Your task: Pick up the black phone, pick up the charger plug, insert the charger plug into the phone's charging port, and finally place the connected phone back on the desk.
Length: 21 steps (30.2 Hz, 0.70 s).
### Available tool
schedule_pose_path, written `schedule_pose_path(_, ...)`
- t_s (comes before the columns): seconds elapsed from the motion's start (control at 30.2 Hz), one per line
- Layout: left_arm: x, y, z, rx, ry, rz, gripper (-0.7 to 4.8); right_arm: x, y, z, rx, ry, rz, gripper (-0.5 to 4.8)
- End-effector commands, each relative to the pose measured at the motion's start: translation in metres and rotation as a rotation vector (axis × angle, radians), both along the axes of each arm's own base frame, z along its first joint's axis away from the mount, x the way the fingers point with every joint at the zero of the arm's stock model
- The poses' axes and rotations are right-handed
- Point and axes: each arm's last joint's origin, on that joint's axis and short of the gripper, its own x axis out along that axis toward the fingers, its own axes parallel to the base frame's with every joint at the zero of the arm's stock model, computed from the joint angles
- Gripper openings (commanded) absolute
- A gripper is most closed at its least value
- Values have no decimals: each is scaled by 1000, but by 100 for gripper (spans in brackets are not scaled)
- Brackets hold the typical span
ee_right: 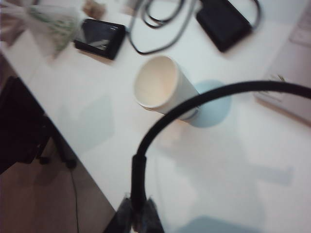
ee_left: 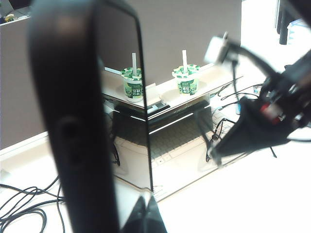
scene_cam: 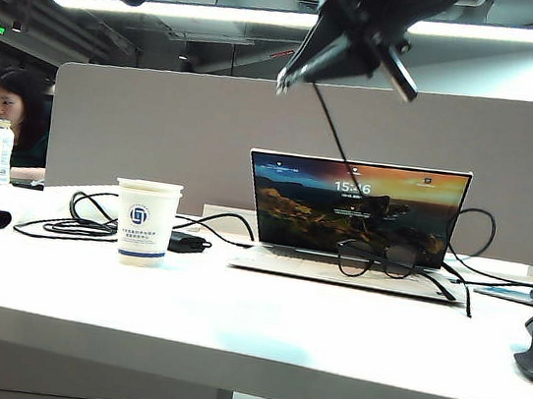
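Black phone (ee_left: 77,121) fills the left wrist view, clamped upright in the left pincer (ee_left: 143,218), high over the bench (scene_cam: 229,323). We see the right pincer (ee_right: 137,213) closed on the charger plug (ee_right: 138,179), one cable (scene_cam: 330,134) trailing down. We count one paper cup (scene_cam: 145,222), one laptop (scene_cam: 353,217), one pair of glasses (scene_cam: 377,260).

Overhead fluorescent strips (scene_cam: 272,20) are glaring across the exterior view, washing the desk (scene_cam: 229,323) near-white; the paper cup (scene_cam: 145,222) is casting only a faint shadow. The black phone (ee_left: 77,121) is looming soft and out of focus, its screen reflecting. Right wrist view: motion blur is smearing edges.
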Motion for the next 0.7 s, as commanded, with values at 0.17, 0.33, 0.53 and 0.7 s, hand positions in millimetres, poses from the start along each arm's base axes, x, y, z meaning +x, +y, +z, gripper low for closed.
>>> schedule_pose_path(0.17, 3, -6, 2, -26, -13, -124, -6, -24, -27, 51, -7, -308, 123, -5)
schedule_pose_path(0.33, 15, -16, -11, -21, 58, -280, -6, -46, -37, 80, 9, -481, 191, -5)
schedule_pose_path(0.53, 21, -23, -19, -32, 100, -449, -6, -67, -46, 108, 36, -675, 258, -5)
schedule_pose_path(0.7, 22, -28, -23, -58, 126, -602, -6, -81, -49, 127, 144, -815, 382, -6)
